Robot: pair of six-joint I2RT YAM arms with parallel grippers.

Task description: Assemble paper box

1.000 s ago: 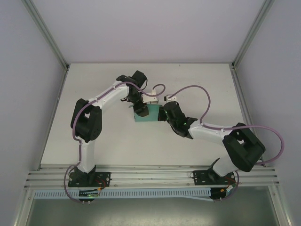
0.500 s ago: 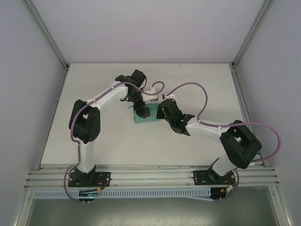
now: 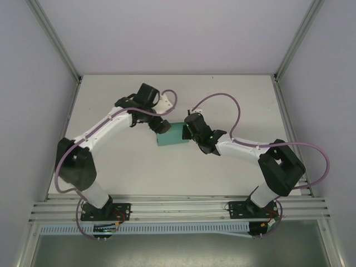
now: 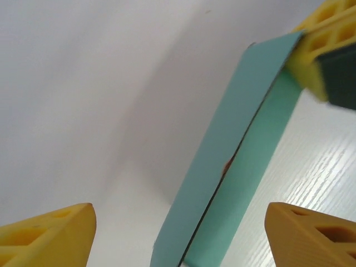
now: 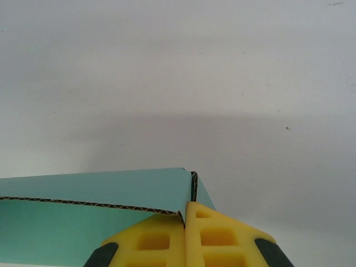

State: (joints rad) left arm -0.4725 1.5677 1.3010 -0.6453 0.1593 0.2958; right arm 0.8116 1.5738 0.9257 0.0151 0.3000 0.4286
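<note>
right end effector (image 5: 186, 216) pinches paper box (image 5: 83, 189) corner — rest cropped

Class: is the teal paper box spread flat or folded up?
Folded: the paper box shows two panels meeting at an edge, pinched by the right gripper.

My left arm (image 3: 103, 130) reaches up and inward from its base, elbow low on the left, wrist bent toward the centre. The left gripper (image 3: 161, 127) is spread wide: on its wrist view the two yellow fingers (image 4: 50, 233) sit far apart at the bottom corners. My right arm (image 3: 239, 148) folds at its elbow on the right and runs inward, low. The right gripper (image 3: 187, 129) is pinched tight on a corner of the paper box (image 3: 171, 136). Both grippers sit close, facing each other.
</note>
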